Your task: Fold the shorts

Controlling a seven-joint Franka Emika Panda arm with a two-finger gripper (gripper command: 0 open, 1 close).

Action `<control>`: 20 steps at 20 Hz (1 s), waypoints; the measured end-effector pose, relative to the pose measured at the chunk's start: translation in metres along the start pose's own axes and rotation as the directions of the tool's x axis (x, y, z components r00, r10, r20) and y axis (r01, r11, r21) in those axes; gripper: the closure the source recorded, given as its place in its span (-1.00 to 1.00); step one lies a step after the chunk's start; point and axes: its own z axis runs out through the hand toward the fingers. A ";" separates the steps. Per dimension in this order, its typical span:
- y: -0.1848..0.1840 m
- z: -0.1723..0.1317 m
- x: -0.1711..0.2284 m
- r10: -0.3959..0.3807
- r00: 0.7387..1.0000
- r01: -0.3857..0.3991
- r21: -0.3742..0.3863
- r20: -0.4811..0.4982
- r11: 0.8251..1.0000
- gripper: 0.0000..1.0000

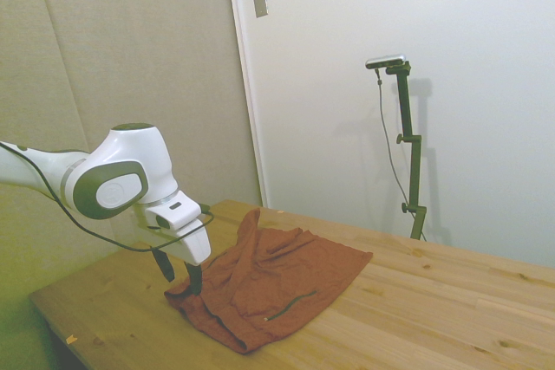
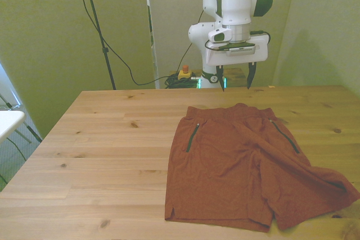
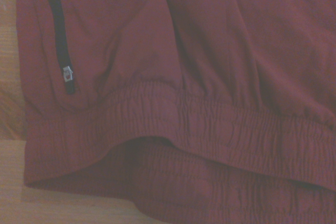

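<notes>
The rust-red shorts (image 2: pixel 242 167) lie spread flat on the wooden table (image 2: pixel 112 139), waistband toward the robot and both legs toward the near edge. A dark zip pocket line (image 2: pixel 193 137) runs down each side. My gripper (image 2: pixel 236 81) hangs over the waistband's far edge, open, with nothing between its fingers. In the side view the gripper (image 1: pixel 189 278) stands at the end of the shorts (image 1: pixel 277 279) nearest the arm. The wrist view shows the gathered waistband (image 3: pixel 210 129) and one pocket zip (image 3: pixel 58 35) up close.
One leg of the shorts reaches the front view's right (image 2: pixel 343 195) edge. A white object (image 2: pixel 8 119) pokes in at the front view's left edge. Cables and a red-buttoned box (image 2: pixel 183 73) lie behind the table.
</notes>
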 end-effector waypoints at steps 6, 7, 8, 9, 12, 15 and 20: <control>-0.031 0.008 -0.024 -0.074 0.983 0.056 -0.109 -0.168 0.992 -1.00; -0.043 0.011 -0.038 -0.103 0.974 0.075 -0.142 -0.204 0.987 -1.00; -0.054 0.015 -0.051 -0.132 0.962 0.093 -0.169 -0.237 0.981 -1.00; -0.063 0.019 -0.062 -0.158 0.952 0.109 -0.192 -0.263 0.975 -1.00; -0.083 0.030 -0.082 -0.224 0.917 0.145 -0.247 -0.329 0.958 -1.00; -0.098 0.045 -0.094 -0.277 0.891 0.178 -0.285 -0.359 0.942 -1.00; -0.125 0.071 -0.123 -0.343 0.867 0.235 -0.310 -0.362 0.921 -1.00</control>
